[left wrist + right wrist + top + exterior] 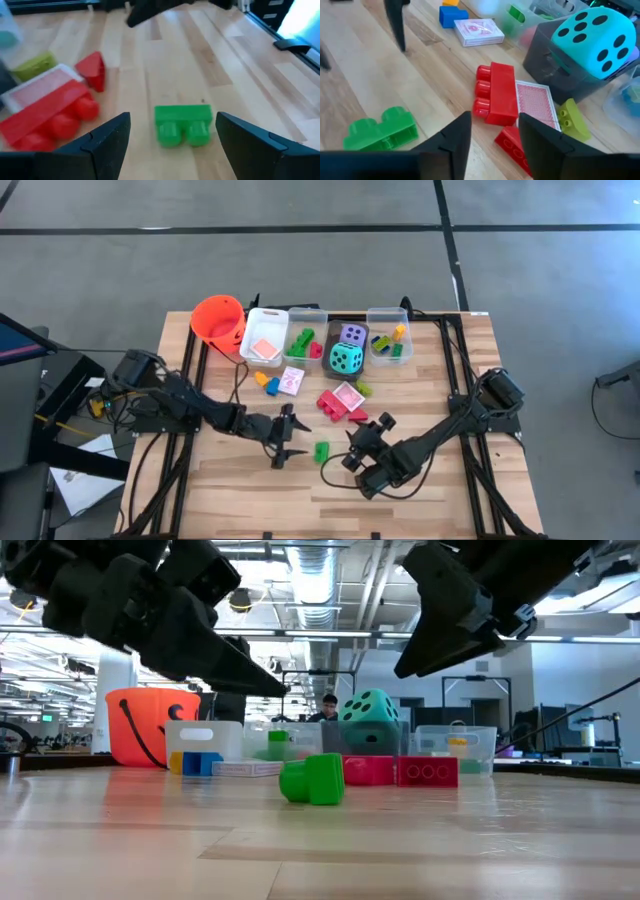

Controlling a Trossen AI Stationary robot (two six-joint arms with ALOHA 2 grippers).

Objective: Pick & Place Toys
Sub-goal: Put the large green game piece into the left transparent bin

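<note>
On the table (230, 500), the green brick (321, 450) lies on its side at about 6 o'clock from the long red brick (329, 403), which touches a pink-white card (349, 395). The left gripper (290, 438), at the green brick's 9 o'clock, has its jaws spread wide and empty, the brick lying free just ahead of them. The right gripper (352, 448), at the green brick's 3 o'clock, shows jaws a little parted, gripping nothing, over a small red brick (512, 145). The teal die (347, 359) sits in a dark bin (555, 75).
</note>
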